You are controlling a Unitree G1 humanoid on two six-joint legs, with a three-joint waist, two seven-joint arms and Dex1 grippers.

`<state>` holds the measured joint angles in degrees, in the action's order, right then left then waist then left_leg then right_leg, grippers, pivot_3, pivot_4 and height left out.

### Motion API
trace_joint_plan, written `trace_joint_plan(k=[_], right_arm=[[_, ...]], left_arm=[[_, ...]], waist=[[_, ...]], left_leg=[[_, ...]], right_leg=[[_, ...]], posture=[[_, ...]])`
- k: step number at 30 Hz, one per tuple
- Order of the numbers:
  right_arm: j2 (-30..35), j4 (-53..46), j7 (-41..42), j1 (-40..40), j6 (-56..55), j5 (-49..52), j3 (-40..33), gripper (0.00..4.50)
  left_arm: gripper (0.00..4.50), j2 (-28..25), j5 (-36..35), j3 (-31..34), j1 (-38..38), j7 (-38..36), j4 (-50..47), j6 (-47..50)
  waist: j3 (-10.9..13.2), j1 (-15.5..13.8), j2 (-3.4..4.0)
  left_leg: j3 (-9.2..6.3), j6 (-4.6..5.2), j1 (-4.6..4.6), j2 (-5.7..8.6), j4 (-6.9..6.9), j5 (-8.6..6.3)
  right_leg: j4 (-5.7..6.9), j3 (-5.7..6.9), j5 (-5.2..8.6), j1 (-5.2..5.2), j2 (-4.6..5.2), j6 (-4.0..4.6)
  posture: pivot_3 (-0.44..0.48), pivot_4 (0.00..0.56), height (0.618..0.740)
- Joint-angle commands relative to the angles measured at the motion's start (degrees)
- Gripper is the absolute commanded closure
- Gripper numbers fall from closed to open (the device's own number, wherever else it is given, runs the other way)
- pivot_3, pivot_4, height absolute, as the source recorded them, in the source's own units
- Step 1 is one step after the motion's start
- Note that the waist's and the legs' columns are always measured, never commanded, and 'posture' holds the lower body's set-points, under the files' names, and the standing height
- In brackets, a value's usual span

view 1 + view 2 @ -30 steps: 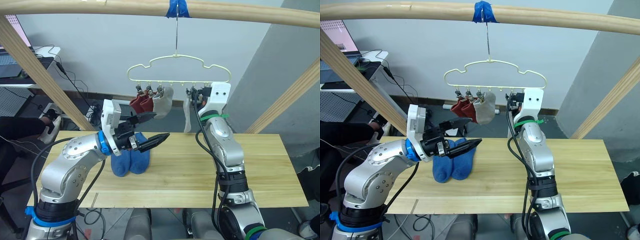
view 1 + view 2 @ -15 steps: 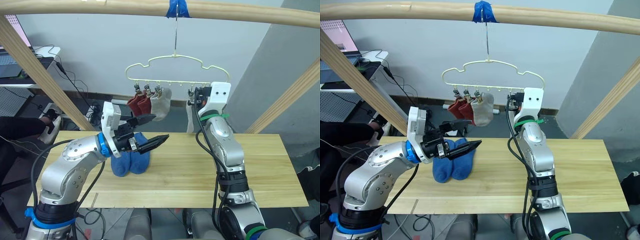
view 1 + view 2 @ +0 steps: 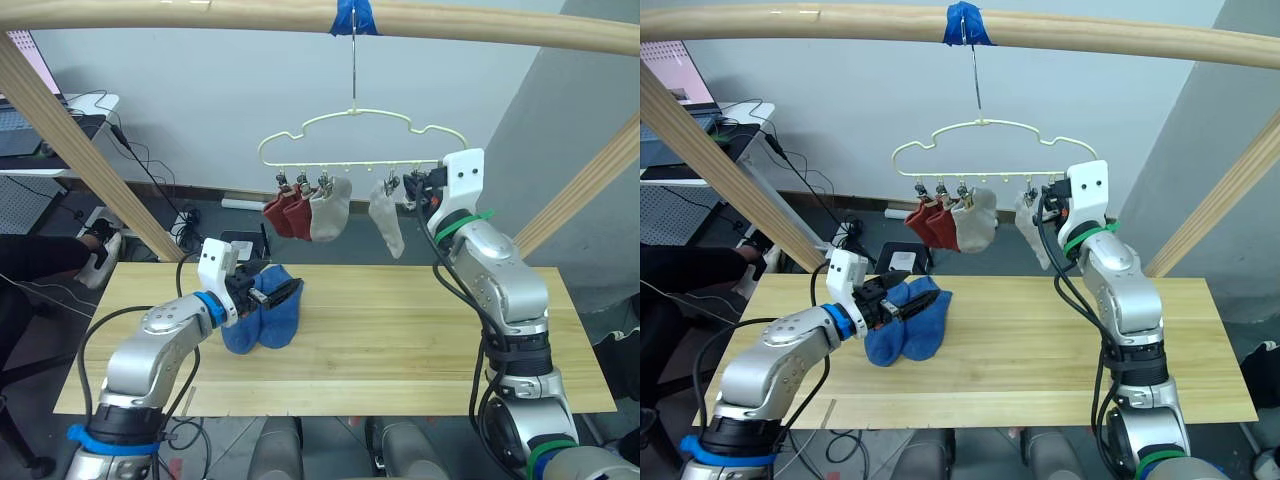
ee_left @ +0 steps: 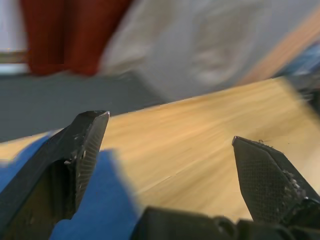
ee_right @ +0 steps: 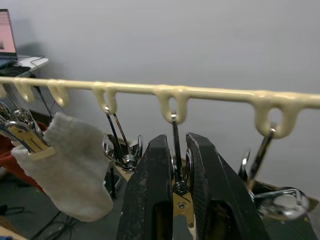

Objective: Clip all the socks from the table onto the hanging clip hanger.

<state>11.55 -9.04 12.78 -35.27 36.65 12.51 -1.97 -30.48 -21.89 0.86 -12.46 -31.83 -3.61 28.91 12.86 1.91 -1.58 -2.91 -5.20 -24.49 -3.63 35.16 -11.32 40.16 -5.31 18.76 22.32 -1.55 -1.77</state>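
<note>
The pale-yellow clip hanger hangs by its hook from the top beam. Two rust red socks and a light grey sock are clipped at its left end. A second light grey sock hangs further right, just beside my right gripper. In the right wrist view that gripper is shut on a metal clip under the hanger bar. Two blue socks lie together on the table. My left gripper is low over them, open, with a blue sock by its fingers.
A thick wooden beam crosses overhead, with blue tape where the hook hangs. Slanted wooden posts rise at both sides of the table. A desk with cables and a person's dark trouser leg are at the far left.
My left arm has dropped from mid-air down to the blue socks. My right gripper has shifted right, and the second grey sock now hangs to the gripper's left.
</note>
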Motion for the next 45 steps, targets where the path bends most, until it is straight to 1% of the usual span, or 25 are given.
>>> trace_joint_plan(k=[1,3,8,13,17,19,23,26,29,31,35,40,42,44,45], right_arm=[[1.1,-3.1,2.0,-1.0,1.0,1.4,0.1,4.34],[1.0,-3.4,1.8,-0.8,1.6,1.5,-0.2,4.34],[0.6,-4.0,0.9,-0.5,2.6,1.8,-0.7,4.34],[0.8,-4.0,0.0,-0.3,2.8,1.8,-1.2,4.34],[1.1,-3.8,-0.5,-0.5,2.7,1.8,-1.5,4.34],[1.4,-3.8,-0.7,-0.5,2.8,1.8,-1.8,4.34],[1.9,-3.8,-0.8,-0.4,2.9,1.7,-2.2,4.34],[2.0,-3.8,-0.8,-0.3,3.0,1.7,-2.1,4.34],[2.1,-3.9,-0.8,-0.3,3.1,1.7,-2.1,4.34],[2.1,-3.8,-1.0,-0.4,3.2,1.6,-2.2,4.34],[2.1,-3.5,-1.2,-0.7,3.1,1.6,-2.4,4.34],[2.1,-3.2,-1.7,-0.7,3.2,1.5,-2.6,4.34],[2.0,-3.3,-1.9,-0.7,3.3,1.5,-2.6,4.34],[2.0,-3.5,-2.1,-0.7,3.4,1.6,-2.6,4.34],[2.1,-3.5,-2.1,-0.7,3.4,1.6,-2.6,4.34]], left_arm=[[0.00,1.0,7.1,-1.2,-2.4,4.3,7.3,-4.8],[0.00,1.8,8.9,-0.9,-2.9,5.6,10.6,-5.5],[0.00,2.4,11.8,-0.6,-3.8,6.7,15.3,-6.3],[0.00,1.5,14.9,1.6,-5.2,10.2,21.3,-8.7],[0.00,3.3,12.7,4.8,-6.3,10.5,25.9,-8.5],[0.00,4.5,11.7,5.6,-7.5,9.2,27.8,-9.6],[0.00,5.8,11.3,5.5,-9.9,6.3,28.6,-11.6],[0.00,5.7,11.9,3.1,-10.4,3.1,25.6,-11.6],[0.00,5.0,13.1,-0.4,-9.5,-0.2,21.5,-10.5],[0.00,4.6,14.7,-3.1,-9.0,-2.2,20.7,-10.7],[0.00,5.0,17.8,-7.6,-9.0,-4.4,22.9,-12.2],[0.00,6.9,22.8,-12.5,-12.8,-4.9,31.8,-17.8],[0.38,6.9,25.0,-13.7,-14.0,-4.5,35.2,-19.5],[0.83,7.1,25.4,-13.6,-14.5,-4.7,37.1,-19.6],[1.19,7.2,25.5,-13.5,-14.6,-5.0,37.8,-19.8]], waist=[[0.0,0.0,0.00],[0.0,0.0,0.00],[0.0,0.0,0.00],[0.0,0.1,0.00],[0.0,0.1,0.00],[0.0,0.1,0.00],[0.0,0.0,0.00],[0.0,0.1,0.00],[0.0,0.2,0.00],[0.0,0.5,0.00],[0.0,0.7,0.00],[0.0,0.7,0.00],[0.0,0.7,0.00],[0.0,0.9,0.00],[0.0,1.0,0.00]], left_leg=[[0.01,0.00,0.00,0.01,-0.01,0.00],[0.01,0.00,-0.02,0.01,-0.01,0.00],[0.03,-0.01,-0.05,0.01,-0.01,0.00],[0.03,-0.01,-0.05,0.02,0.00,0.00],[0.02,0.00,-0.05,0.01,0.00,0.00],[0.02,0.00,-0.05,0.02,0.00,0.00],[0.00,-0.01,-0.07,0.04,0.01,0.00],[0.00,-0.01,-0.07,0.03,0.01,0.00],[0.01,-0.01,-0.07,0.03,0.00,0.00],[0.02,-0.01,-0.07,0.03,0.00,0.00],[0.02,-0.01,-0.05,0.04,0.00,0.00],[0.01,0.00,-0.06,0.06,0.02,0.00],[0.02,0.01,-0.06,0.08,0.02,0.00],[0.02,0.01,-0.06,0.07,0.01,0.00],[0.01,0.01,-0.06,0.06,0.01,0.00]], right_leg=[[-0.01,-0.01,0.00,0.00,0.00,0.00],[-0.04,-0.01,0.00,0.00,0.01,0.00],[-0.08,-0.01,0.00,0.00,0.03,0.00],[-0.05,0.00,0.00,0.00,0.03,0.00],[-0.05,0.02,0.00,0.00,0.04,0.00],[-0.05,0.02,0.00,0.00,0.04,0.00],[-0.05,0.07,0.00,-0.01,0.06,0.00],[-0.04,0.06,0.00,-0.01,0.06,0.00],[-0.05,0.04,0.00,-0.01,0.06,0.00],[-0.06,0.04,0.00,-0.01,0.06,0.00],[-0.04,0.03,0.00,-0.01,0.05,0.00],[-0.03,0.04,0.00,-0.02,0.05,0.00],[-0.04,0.03,0.00,-0.02,0.05,0.00],[-0.05,0.02,0.00,-0.02,0.05,0.00],[-0.05,0.03,0.00,-0.02,0.04,0.00]], posture=[[-0.010,0.182,0.740],[-0.012,0.182,0.740],[-0.018,0.187,0.740],[-0.029,0.197,0.740],[-0.038,0.200,0.740],[-0.042,0.202,0.740],[-0.043,0.206,0.740],[-0.043,0.206,0.740],[-0.049,0.210,0.740],[-0.054,0.213,0.740],[-0.060,0.217,0.740],[-0.064,0.225,0.740],[-0.074,0.227,0.740],[-0.079,0.227,0.740],[-0.082,0.229,0.740]])
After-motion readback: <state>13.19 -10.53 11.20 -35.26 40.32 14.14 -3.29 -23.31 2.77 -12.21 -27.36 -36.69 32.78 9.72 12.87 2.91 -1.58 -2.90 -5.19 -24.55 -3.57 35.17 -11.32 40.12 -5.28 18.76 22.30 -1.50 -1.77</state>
